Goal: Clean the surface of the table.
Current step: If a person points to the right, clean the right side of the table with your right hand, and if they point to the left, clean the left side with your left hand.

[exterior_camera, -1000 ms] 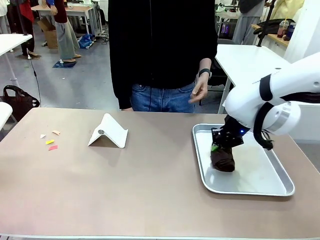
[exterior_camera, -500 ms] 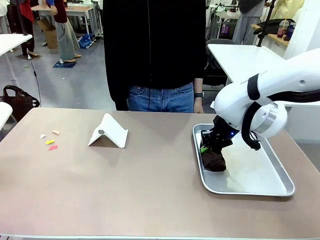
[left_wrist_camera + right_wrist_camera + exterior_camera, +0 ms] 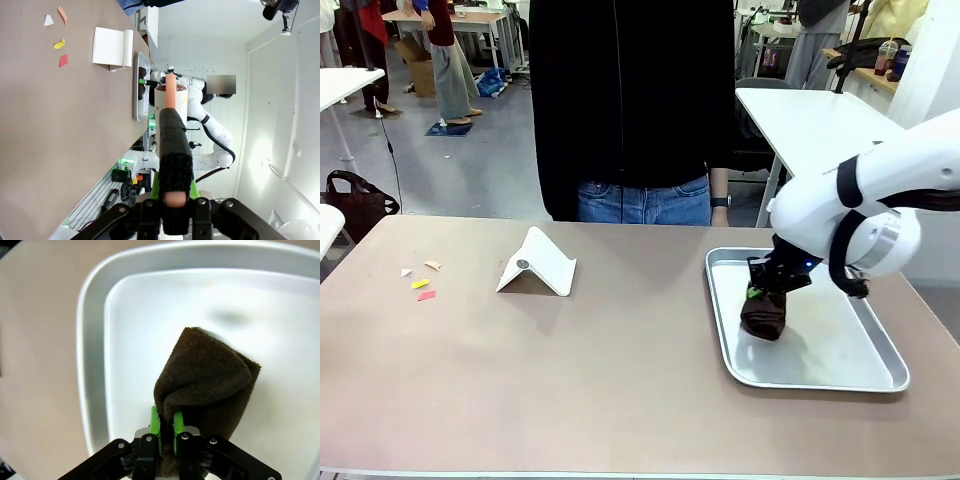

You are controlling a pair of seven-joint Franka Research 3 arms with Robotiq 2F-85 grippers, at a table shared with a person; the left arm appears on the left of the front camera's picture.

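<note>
- The right claw [image 3: 764, 292] is found closed down to a narrow gap; a brown terry cloth [image 3: 765, 316] is pinched between its green pads [image 3: 155, 424] and hangs below the fingertips.
- A shallow metal tray [image 3: 720, 335] is noted directly beneath this claw; the cloth is held over the tray's left half, near the left rim; contact between cloth and tray floor cannot be confirmed.
- The table [image 3: 570, 380], tan-brown and matte, is recorded under the tray; most of its top is spread out to the left of the right claw.
- A white folded stand [image 3: 536, 266] is seen on the table well to the left of the right claw; four small paper scraps [image 3: 420, 284] are logged farther left again, near the table's left edge and apart from the stand.
- The left claw [image 3: 173, 190] is found clamped on a black-sleeved rod [image 3: 171, 135] with peach-coloured ends; the rod is held between the green pads and projects straight ahead of the fingertips; the table top is seen off to one side of this claw and is not touched by it.
- A person [image 3: 630, 100] in a dark top and jeans is noted at the table's far edge, beyond the right claw and to its left.
</note>
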